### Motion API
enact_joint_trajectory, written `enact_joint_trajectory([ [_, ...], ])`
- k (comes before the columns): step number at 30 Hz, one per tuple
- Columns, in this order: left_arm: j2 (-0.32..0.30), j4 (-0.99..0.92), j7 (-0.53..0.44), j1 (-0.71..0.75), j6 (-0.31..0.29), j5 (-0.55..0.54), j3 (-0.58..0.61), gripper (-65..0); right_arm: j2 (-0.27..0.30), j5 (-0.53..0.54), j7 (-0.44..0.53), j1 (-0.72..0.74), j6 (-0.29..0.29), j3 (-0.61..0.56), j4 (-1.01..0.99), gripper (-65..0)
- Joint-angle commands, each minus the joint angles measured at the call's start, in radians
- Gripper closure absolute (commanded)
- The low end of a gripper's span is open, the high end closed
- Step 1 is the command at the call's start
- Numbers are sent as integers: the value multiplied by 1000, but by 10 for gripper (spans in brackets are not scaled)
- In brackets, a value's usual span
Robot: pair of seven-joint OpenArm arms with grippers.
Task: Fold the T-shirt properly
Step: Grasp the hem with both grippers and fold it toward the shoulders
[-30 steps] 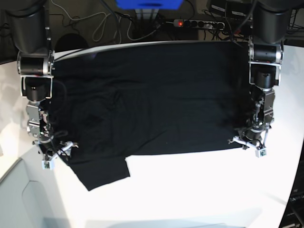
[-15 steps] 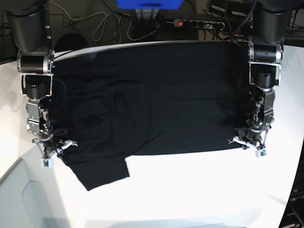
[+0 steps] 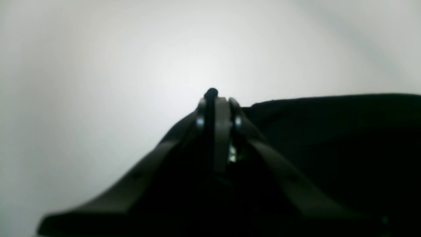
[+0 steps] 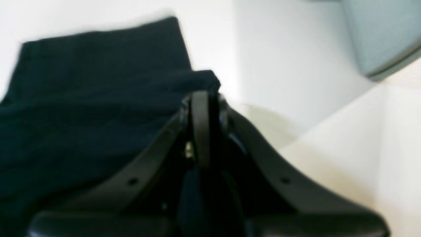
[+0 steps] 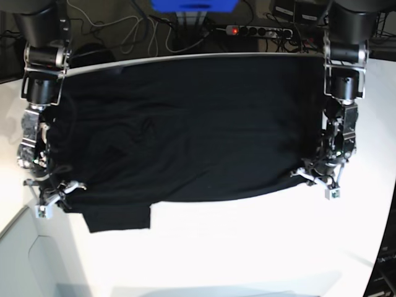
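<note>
Now both end effectors, left end effector [image 5: 317, 181] and right end effector [image 5: 57, 195], pinch the T-shirt [image 5: 192, 130].

Nothing readable anywhere, honestly. The T-shirt [image 5: 198, 124] shows only plain black cloth, no print or tag lettering. The power strip [image 5: 257, 30] past the table's far edge just has a red light, no legible marking. Both wrist views are too blurry and dark to make out any lettering on the grippers.
</note>
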Motion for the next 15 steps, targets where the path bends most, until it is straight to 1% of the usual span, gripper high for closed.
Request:
enact_joint_trajectory([
  [1, -15, 49, 1, 2, 4, -2, -50, 0, 16, 10, 11, 7, -10, 12, 50, -3],
  [4, 10, 149, 72, 68, 1, 4, -195, 0, 19, 10, -18, -53, -10, 34, 140, -3],
  [6, 28, 209, 116, 108, -2, 4, -266, 0, 19, 10, -30, -91, -10, 48, 195, -3],
  [9, 38, 309, 172, 163, -2, 3, -320, 0, 19, 10, -35, -157, -10, 69, 277, -3],
  [13, 48, 436, 211, 240, -2, 0, -363, 0, 22, 9, -35, -240, -10, 81, 373, -3],
  [15, 51, 493, 234, 283, -2, -2, -396, 0, 36, 9, -35, -278, -10, 103, 401, -3],
])
